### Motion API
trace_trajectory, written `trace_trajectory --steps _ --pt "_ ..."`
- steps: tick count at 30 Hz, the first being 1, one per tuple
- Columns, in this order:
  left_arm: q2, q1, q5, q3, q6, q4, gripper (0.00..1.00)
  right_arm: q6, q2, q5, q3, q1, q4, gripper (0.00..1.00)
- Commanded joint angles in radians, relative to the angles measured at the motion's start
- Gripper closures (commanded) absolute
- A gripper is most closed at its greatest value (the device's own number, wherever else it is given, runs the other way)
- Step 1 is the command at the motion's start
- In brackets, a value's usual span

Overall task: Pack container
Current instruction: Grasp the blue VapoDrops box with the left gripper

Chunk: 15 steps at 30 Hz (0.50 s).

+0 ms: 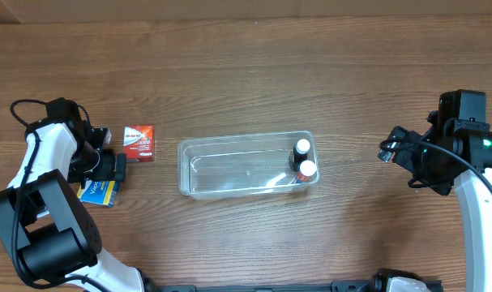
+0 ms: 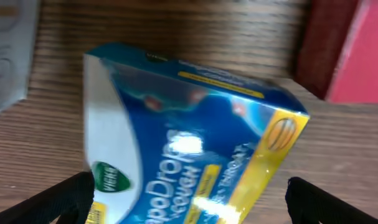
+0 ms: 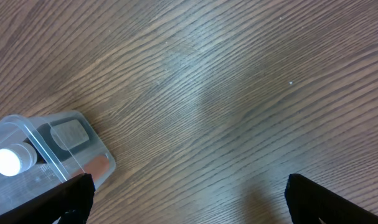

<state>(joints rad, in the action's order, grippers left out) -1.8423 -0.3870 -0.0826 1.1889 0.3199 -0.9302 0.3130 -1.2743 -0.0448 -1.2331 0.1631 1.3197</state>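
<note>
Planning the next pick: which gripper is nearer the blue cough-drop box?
Left. The left gripper hangs open right over the blue box, one finger on either side. The right gripper is far across the table, beyond the container.

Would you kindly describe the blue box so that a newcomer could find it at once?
Find the clear container in the middle of the table, then look toward the left gripper, where two small boxes lie. The blue box is the one under that gripper, nearer the robot's base. Unlike the red box next to it, it is blue with a yellow edge.
</note>
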Motion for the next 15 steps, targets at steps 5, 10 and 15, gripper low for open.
trace_trajectory --steps 5,10,15 --pt "-0.018 -0.008 -0.032 -0.003 -0.009 0.03 0.0 -0.011 0.006 0.002 0.004 0.001 -0.006 0.0" --pt "-0.027 -0.008 -0.021 -0.005 -0.009 0.031 0.0 -0.011 0.006 0.002 0.004 0.001 -0.006 0.0" --pt "-0.063 -0.007 -0.008 -0.008 -0.01 0.03 0.0 -0.011 0.006 0.002 0.004 0.001 -0.002 0.0"
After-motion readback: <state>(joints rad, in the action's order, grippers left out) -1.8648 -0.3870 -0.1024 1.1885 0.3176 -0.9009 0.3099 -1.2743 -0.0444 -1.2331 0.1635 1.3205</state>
